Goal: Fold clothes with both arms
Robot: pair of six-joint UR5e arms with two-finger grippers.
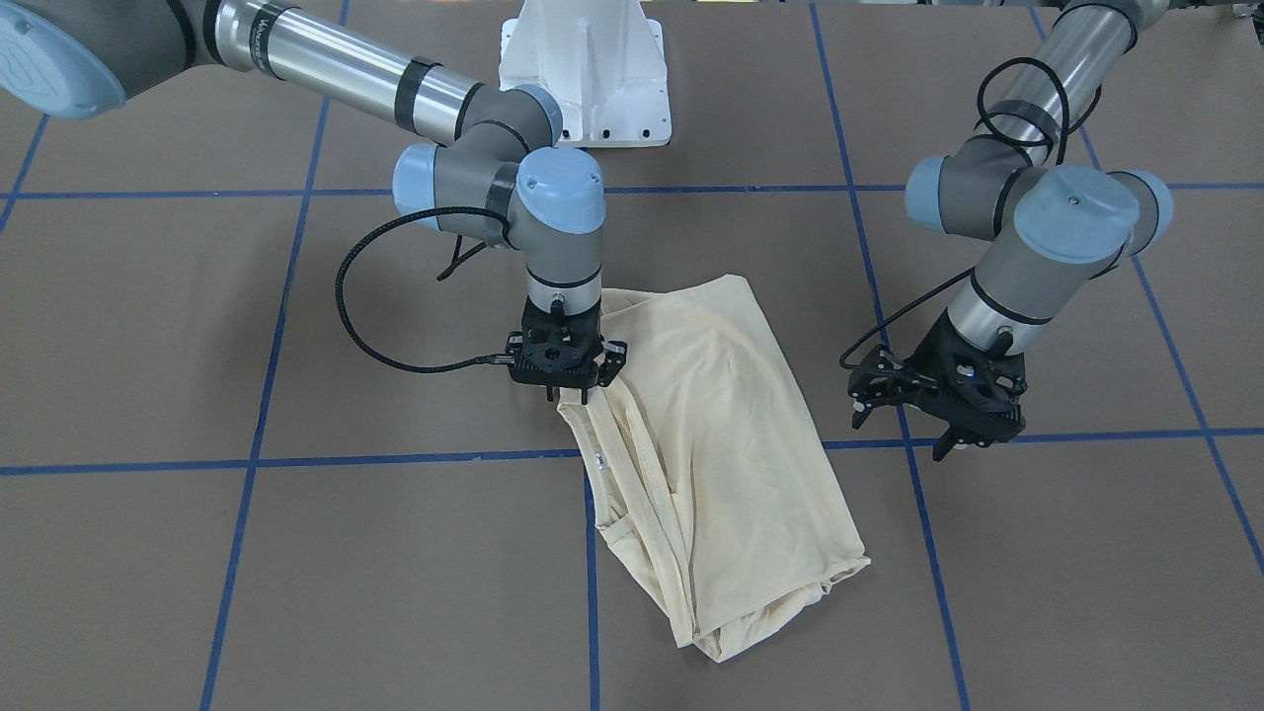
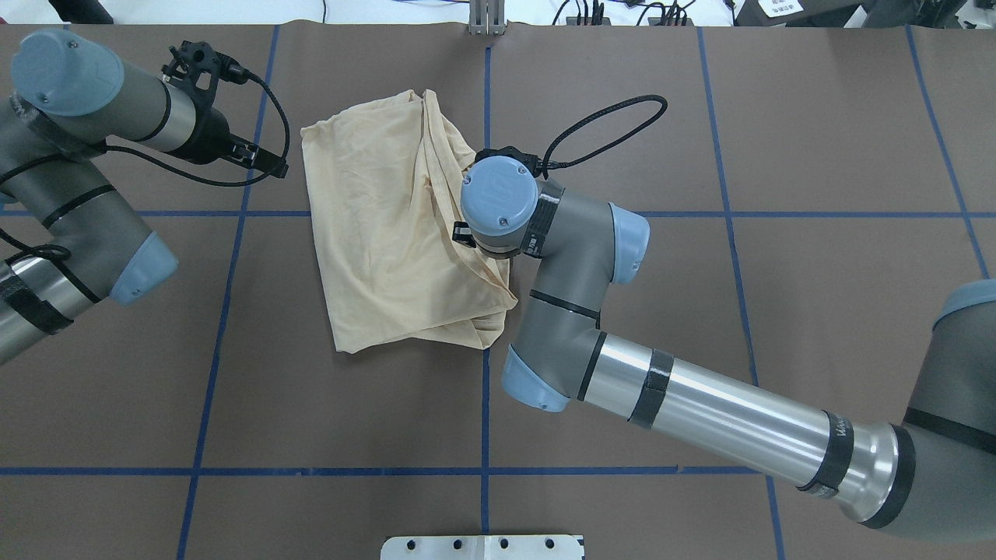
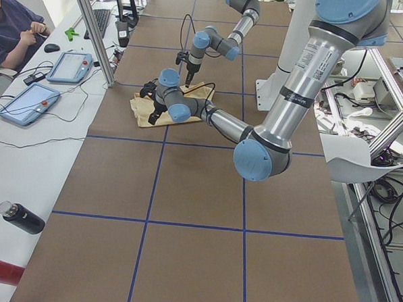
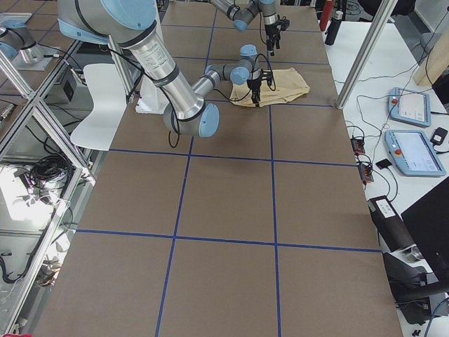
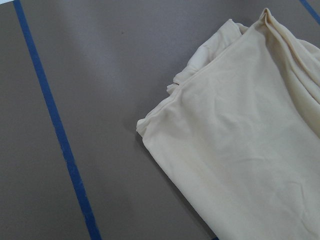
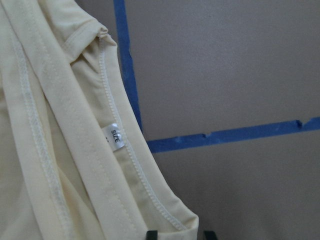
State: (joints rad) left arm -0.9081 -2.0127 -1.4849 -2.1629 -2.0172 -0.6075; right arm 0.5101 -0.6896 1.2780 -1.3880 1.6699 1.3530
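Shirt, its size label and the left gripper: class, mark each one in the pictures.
shirt (image 1: 726, 415): front-facing view, on the middle of the folded body.
size label (image 6: 114, 134): right wrist view, on the white tag at the neckline.
left gripper (image 1: 943, 439): front-facing view, between its fingertips.

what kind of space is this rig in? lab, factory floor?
Most likely a robotics lab: a brown table gridded with blue tape, a side bench with two tablet controllers and a seated person, and aluminium framing over loose cables.

We can't see the shirt's print at all, and the right gripper's fingertips sit astride the shirt's edge.
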